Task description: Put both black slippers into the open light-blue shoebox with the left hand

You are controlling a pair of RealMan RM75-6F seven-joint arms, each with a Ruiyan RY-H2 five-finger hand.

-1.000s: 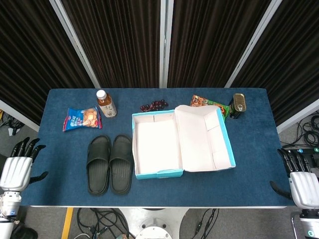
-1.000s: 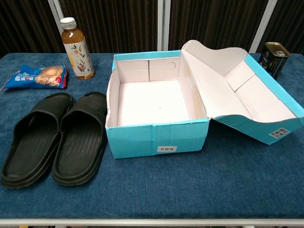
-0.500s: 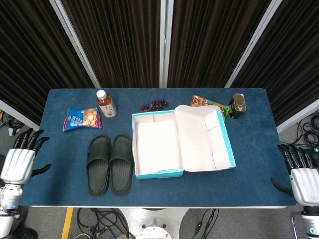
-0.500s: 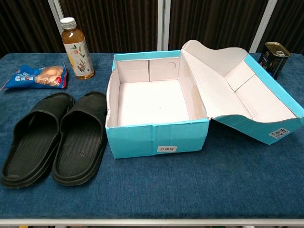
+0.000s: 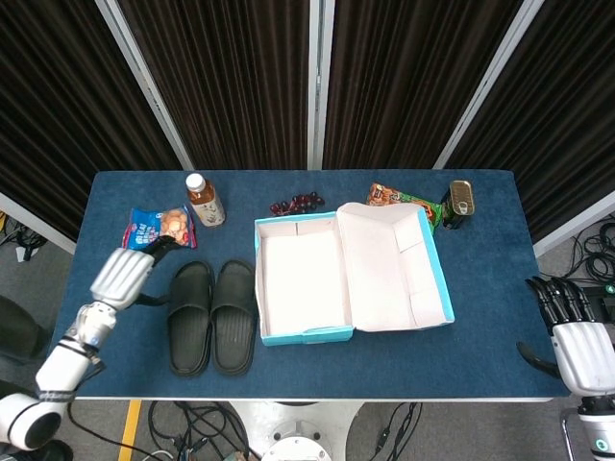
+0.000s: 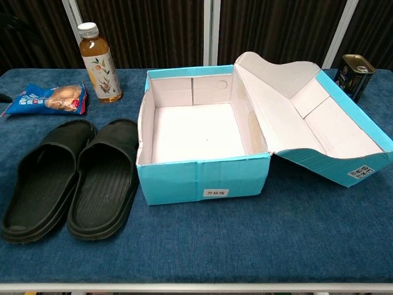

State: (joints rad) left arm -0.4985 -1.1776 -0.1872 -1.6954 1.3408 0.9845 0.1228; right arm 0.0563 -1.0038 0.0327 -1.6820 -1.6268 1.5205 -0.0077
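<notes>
Two black slippers lie side by side, soles down, left of the box: one point(image 5: 189, 317) point(image 6: 46, 178) and the other point(image 5: 233, 315) point(image 6: 104, 178). The light-blue shoebox point(image 5: 307, 334) point(image 6: 202, 181) stands open and empty, its lid point(image 5: 394, 264) point(image 6: 319, 129) folded out to the right. My left hand point(image 5: 125, 276) hovers over the table just left of the slippers, fingers extended toward the snack bag and holding nothing; apart from a dark tip at the left edge of the chest view, it is out of that frame. My right hand point(image 5: 577, 344) is open beyond the table's right edge.
A tea bottle point(image 5: 204, 200) point(image 6: 98, 61) and a blue snack bag point(image 5: 157, 229) point(image 6: 49, 98) sit behind the slippers. Dark grapes point(image 5: 298, 203), an orange packet point(image 5: 389, 195) and a tin can point(image 5: 461, 202) point(image 6: 355, 74) line the back edge.
My left hand has swung in from beyond the table's left edge to above the table beside the slippers. The right hand, slippers and box have stayed put.
</notes>
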